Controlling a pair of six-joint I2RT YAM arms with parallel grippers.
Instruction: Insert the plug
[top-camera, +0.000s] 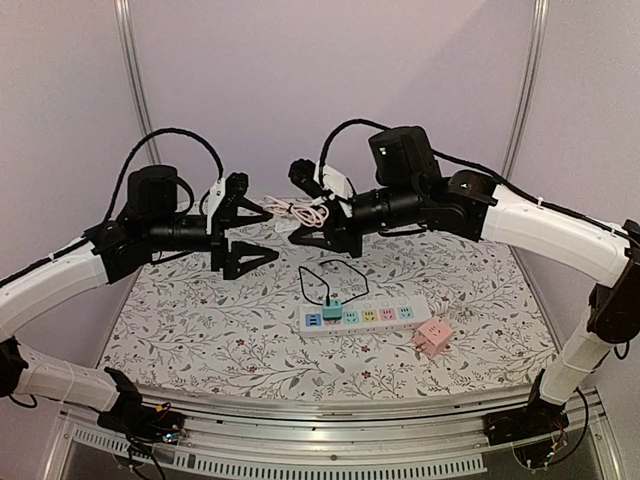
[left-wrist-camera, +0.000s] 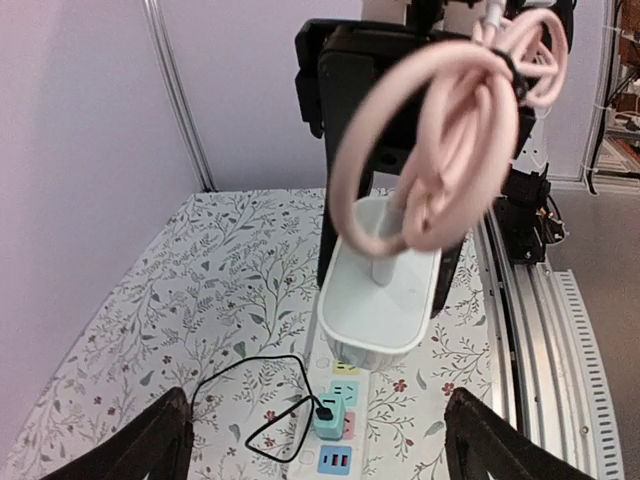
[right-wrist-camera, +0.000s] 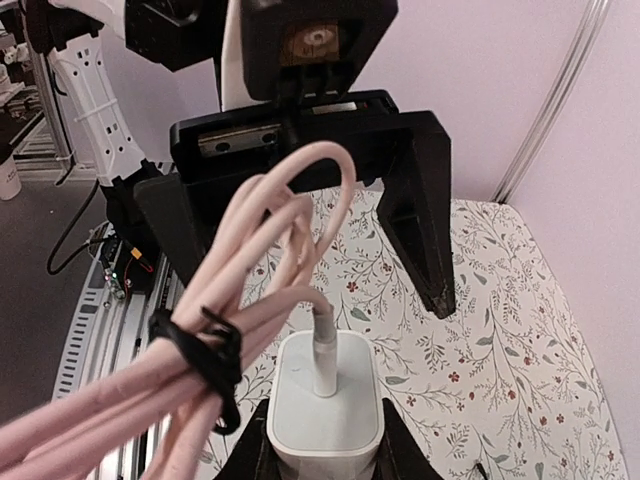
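My right gripper (top-camera: 300, 236) is shut on a white plug (right-wrist-camera: 325, 400), held high above the table. A bundled pink cable (right-wrist-camera: 250, 300) with a black tie runs out of the plug's back. In the left wrist view the plug (left-wrist-camera: 380, 290) and cable (left-wrist-camera: 450, 130) hang just in front of my left gripper (left-wrist-camera: 320, 455), which is open and empty. In the top view the left gripper (top-camera: 268, 237) faces the right one, jaws wide apart. The white power strip (top-camera: 365, 318) lies on the table below, with a teal plug (top-camera: 332, 308) in it.
A black cord (top-camera: 325, 275) loops from the teal plug over the floral tablecloth (top-camera: 200, 320). A pink adapter cube (top-camera: 434, 337) sits right of the strip. The strip (left-wrist-camera: 345, 440) shows coloured sockets beneath the held plug. Purple walls and metal posts (top-camera: 135, 70) enclose the back.
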